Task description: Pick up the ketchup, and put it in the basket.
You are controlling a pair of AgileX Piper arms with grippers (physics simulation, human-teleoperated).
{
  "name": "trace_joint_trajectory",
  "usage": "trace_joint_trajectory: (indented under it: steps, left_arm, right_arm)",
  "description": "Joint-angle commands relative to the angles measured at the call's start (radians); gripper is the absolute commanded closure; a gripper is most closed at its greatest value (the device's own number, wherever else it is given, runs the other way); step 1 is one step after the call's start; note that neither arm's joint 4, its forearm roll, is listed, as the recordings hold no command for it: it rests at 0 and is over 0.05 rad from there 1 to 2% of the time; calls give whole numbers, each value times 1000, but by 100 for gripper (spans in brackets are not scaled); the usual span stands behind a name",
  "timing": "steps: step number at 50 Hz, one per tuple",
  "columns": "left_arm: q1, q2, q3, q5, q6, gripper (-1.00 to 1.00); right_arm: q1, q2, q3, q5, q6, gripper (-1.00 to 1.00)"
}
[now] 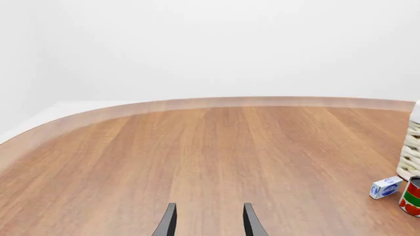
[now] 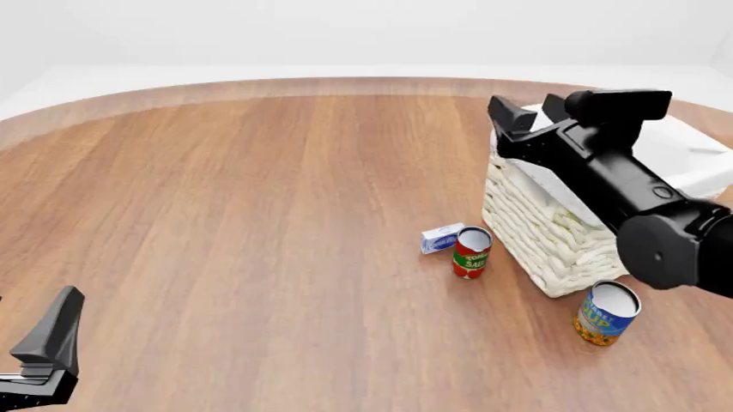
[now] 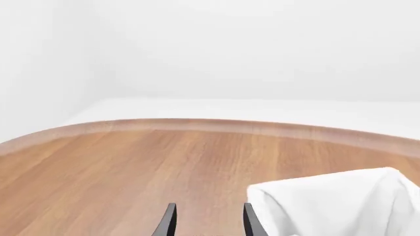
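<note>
No ketchup bottle shows in any view. The cream woven basket [image 2: 538,232] with its white liner [image 2: 701,163] stands at the right of the table; its edge shows in the left wrist view [image 1: 412,147] and its liner in the right wrist view [image 3: 328,206]. My right gripper [image 2: 527,110] hovers over the basket's far left corner, open and empty; its fingers [image 3: 169,220] stand apart. My left gripper [image 2: 51,335] is low at the near left, far from everything, open and empty [image 1: 210,219].
A red-and-green tomato sauce can [image 2: 471,251] [image 1: 412,196] and a small blue-and-white box [image 2: 441,237] [image 1: 385,187] sit just left of the basket. A blue-and-yellow can [image 2: 607,313] stands at its near corner. The table's curved far edge [image 2: 287,86] runs behind.
</note>
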Motion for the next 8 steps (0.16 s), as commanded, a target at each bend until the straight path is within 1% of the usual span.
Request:
trace_joint_trajectory:
  steps: [1, 3, 5, 8]
  left_arm:
    - [0, 0, 0, 0, 0, -100]
    - [0, 0, 0, 0, 0, -100]
    - [0, 0, 0, 0, 0, -100]
    - [0, 0, 0, 0, 0, -100]
  right_arm:
    - [132, -3, 6, 3, -25, -100]
    - [131, 1, 7, -1, -19, -100]
    - [174, -6, 11, 4, -31, -100]
    - [192, -12, 16, 2, -30, -100]
